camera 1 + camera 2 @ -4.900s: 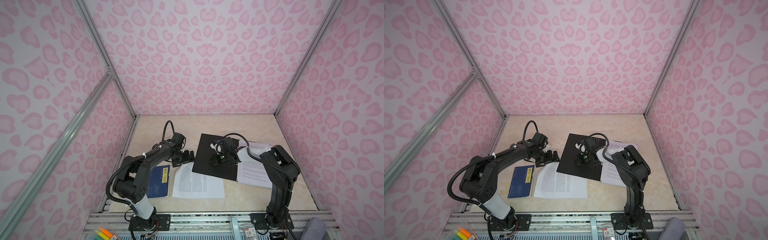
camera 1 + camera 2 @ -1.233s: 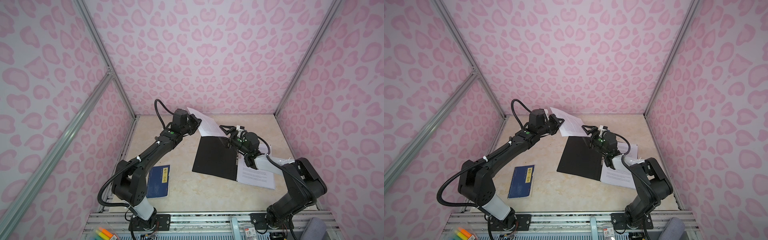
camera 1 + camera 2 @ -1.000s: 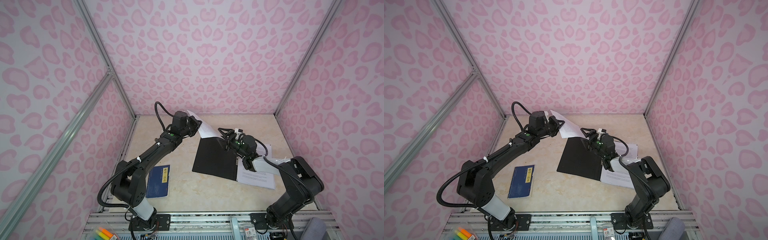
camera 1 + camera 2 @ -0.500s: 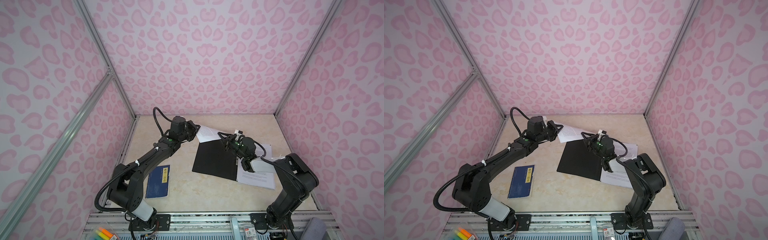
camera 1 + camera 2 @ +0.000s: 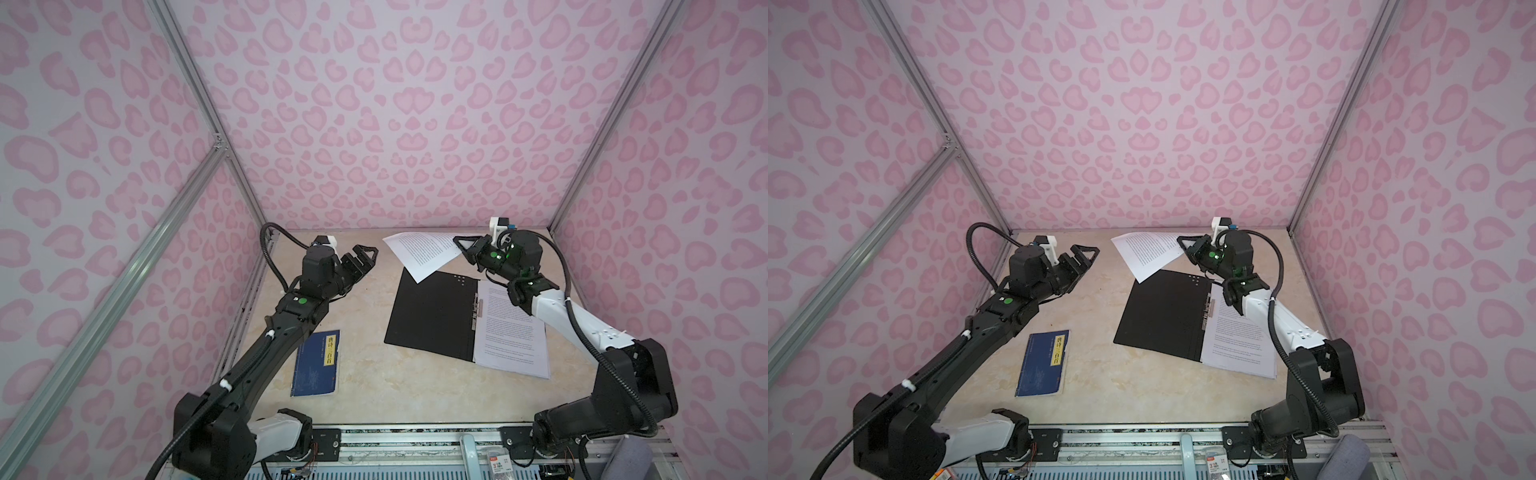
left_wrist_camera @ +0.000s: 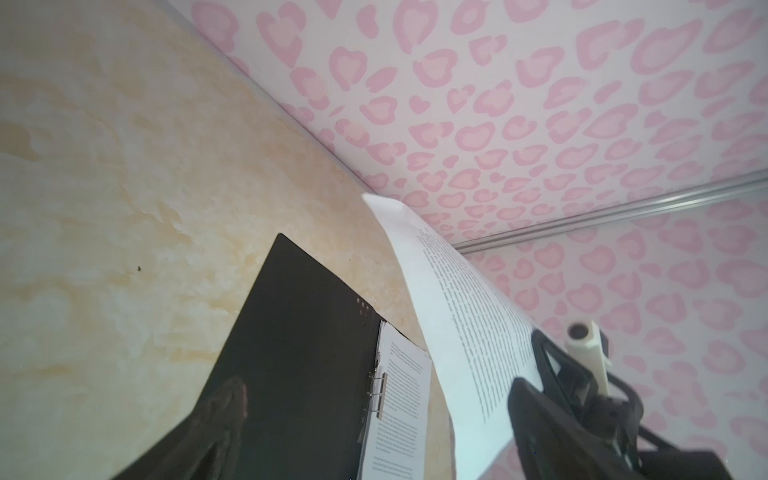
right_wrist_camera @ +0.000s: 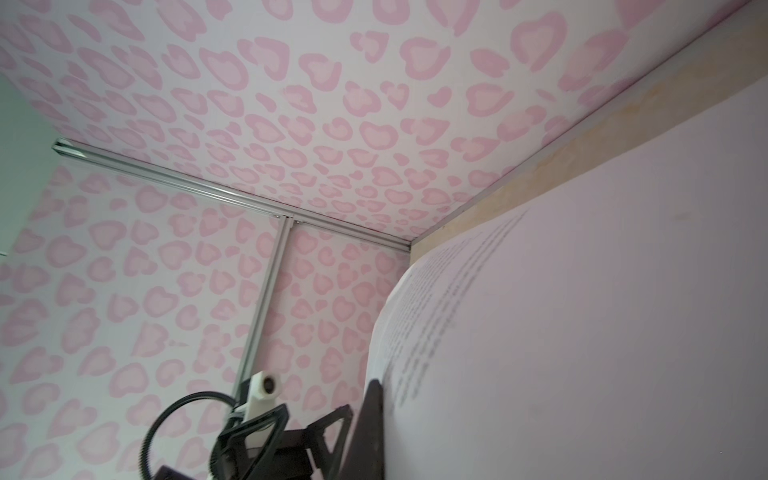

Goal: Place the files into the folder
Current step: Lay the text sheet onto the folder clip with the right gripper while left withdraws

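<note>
Currently, 1 printed sheet (image 5: 422,249) hangs in the air above the far edge of the folder (image 5: 432,311), gripped at its right edge. The right fingers (image 5: 467,245) are clamped on it; the right wrist view shows a dark finger (image 7: 372,415) against the paper's edge. The sheet's low corner points down over the folder's far edge; whether it touches, I cannot tell.

Folder: lies open and flat on the worktop (image 5: 374,395), black inside facing up, metal fastener strip (image 5: 478,305) along the spine. Left half is bare. Right half carries a stack of printed sheets (image 5: 513,332), which overhangs the near-right edge a little.

Left fingers (image 5: 361,259): spread apart, holding nothing, raised over the worktop just left of the middle, close to the sheet's left end.

Also present: 1 dark blue book with a yellow label (image 5: 316,365), flat on the worktop near the left arm, well apart from the folder.
</note>
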